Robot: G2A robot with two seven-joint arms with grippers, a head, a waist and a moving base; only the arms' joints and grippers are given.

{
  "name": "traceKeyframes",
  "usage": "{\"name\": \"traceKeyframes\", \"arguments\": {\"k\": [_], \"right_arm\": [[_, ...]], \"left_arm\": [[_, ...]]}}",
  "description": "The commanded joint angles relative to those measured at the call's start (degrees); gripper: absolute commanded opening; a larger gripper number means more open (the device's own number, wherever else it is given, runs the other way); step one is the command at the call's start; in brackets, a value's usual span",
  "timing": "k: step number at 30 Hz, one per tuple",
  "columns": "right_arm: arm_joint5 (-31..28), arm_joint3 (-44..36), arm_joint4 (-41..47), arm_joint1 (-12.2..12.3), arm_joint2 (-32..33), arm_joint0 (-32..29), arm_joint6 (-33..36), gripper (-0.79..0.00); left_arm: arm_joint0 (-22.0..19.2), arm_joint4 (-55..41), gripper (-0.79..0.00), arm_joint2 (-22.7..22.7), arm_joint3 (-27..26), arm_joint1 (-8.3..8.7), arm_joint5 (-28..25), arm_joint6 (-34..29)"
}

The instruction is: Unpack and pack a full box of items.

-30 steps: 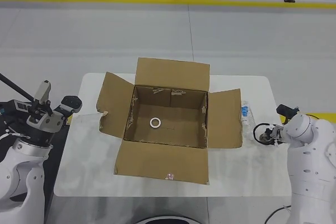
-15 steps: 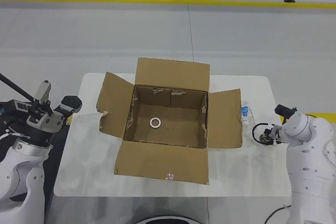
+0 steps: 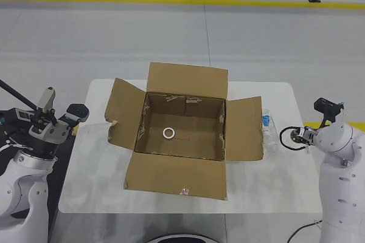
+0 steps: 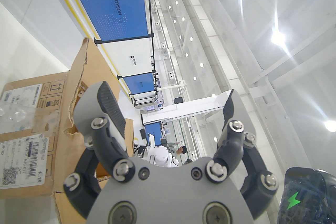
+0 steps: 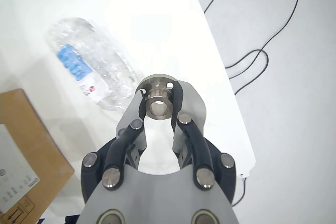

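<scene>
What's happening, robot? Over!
Right gripper shut on small silver metal bushing. Left gripper open, empty. Brown cardboard box open, white ring inside. Clear plastic bag lying between right gripper and box.

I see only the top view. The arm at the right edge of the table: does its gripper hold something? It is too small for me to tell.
Observer: Yes. Its wrist view shows the right gripper shut on a small metal bushing with a flange.
Operator: Thank you. And the left gripper, is it open or shut?
Observer: The left gripper is open and empty. It points upward, and the outer wall of the cardboard box is beside it.
</scene>
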Motion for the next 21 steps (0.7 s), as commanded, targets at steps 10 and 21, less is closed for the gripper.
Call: {"name": "traceKeyframes", "arguments": {"k": [10,21], "right_arm": [[-1.2,-26.9,15.1,-0.9,-0.5,-8.0,-14.7,-0.785],[-16.1,-34.9,30.1,-1.0,-3.7,-13.1,-29.0,-0.785]], "left_arm": [[0.0,0.0,0.0,0.0,0.0,0.0,0.0,0.0],[0.0,0.0,0.0,0.0,0.0,0.0,0.0,0.0]]}}
